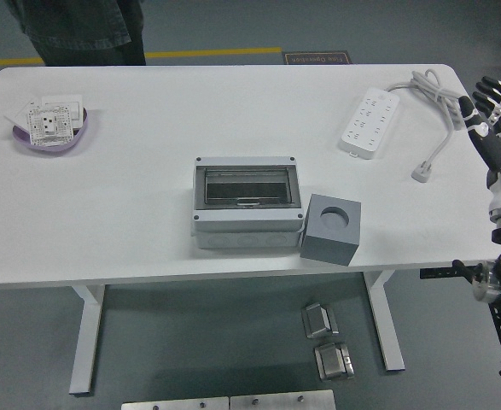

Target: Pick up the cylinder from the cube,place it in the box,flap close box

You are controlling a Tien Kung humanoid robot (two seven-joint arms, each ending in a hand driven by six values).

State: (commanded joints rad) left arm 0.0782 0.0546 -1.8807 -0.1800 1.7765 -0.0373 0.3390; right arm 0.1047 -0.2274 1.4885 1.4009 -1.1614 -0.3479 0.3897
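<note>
- One grey box [247, 205], its lid shut, on the white table [148, 171], well to the left of the fingers [480, 128].
- One grey cube [330, 229] with a round hole in its top, just beside the box on the side nearer the fingers.
- One white power strip [369, 121] with one cord and plug, near the fingertips.
- One purple dish [50, 137] of white socket plates, farthest from the fingers.
- One robot hand [494, 124], fingers spread, at the right edge.
- One person [79, 30] at the far side.
- Two metal blocks [327, 340] on the floor.
</note>
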